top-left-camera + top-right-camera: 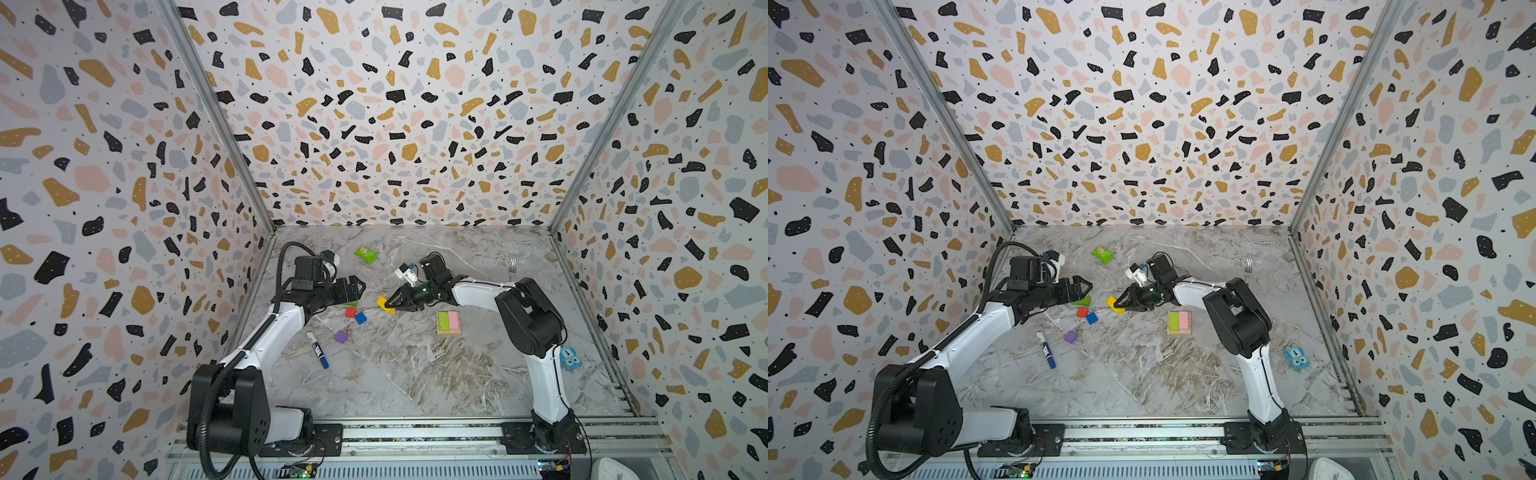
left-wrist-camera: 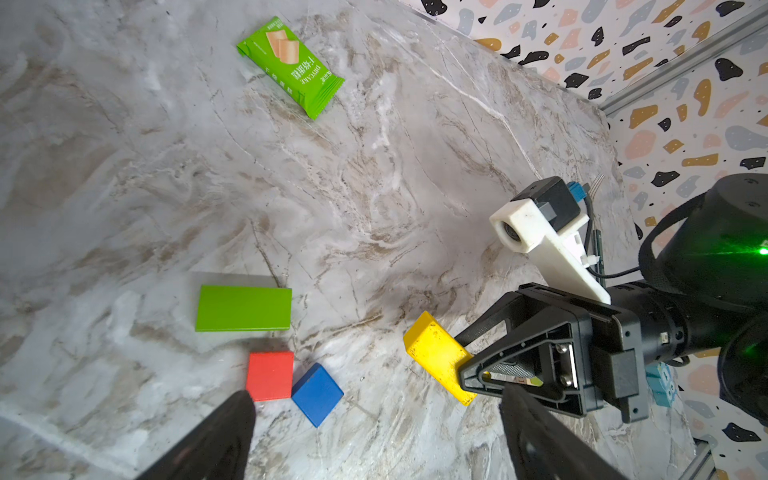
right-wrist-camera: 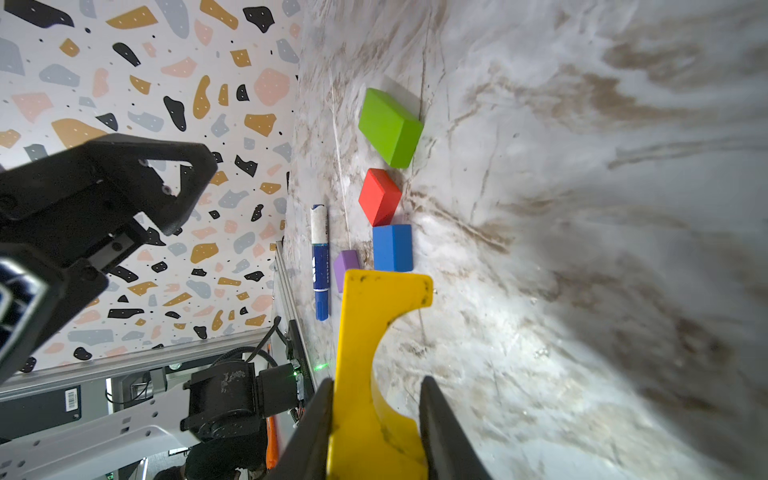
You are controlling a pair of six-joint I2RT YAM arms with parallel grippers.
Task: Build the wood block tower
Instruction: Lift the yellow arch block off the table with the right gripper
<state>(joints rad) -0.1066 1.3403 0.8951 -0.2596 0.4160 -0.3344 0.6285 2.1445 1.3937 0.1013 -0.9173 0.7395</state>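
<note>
My right gripper [image 1: 390, 302] [image 3: 376, 388] is shut on the yellow notched arch [image 1: 383, 303] [image 3: 374, 324] and holds it just above the marble table, left of the tower. The tower [image 1: 449, 322] [image 1: 1179, 322] is a lime bar and a pink bar lying on tan bars. My left gripper [image 1: 360, 286] [image 2: 376, 395] hangs open and empty over the loose blocks. Below it lie a green bar [image 2: 243, 308], a red cube [image 2: 269, 376] and a blue cube [image 2: 318, 394]. A purple cube [image 1: 340, 336] lies nearer the front.
A blue-capped marker pen [image 1: 318, 350] lies at the front left beside the purple cube. A flat green packet [image 1: 365, 254] is at the back, a fork [image 1: 513, 264] at the back right, and a small blue toy [image 1: 570, 357] by the right wall.
</note>
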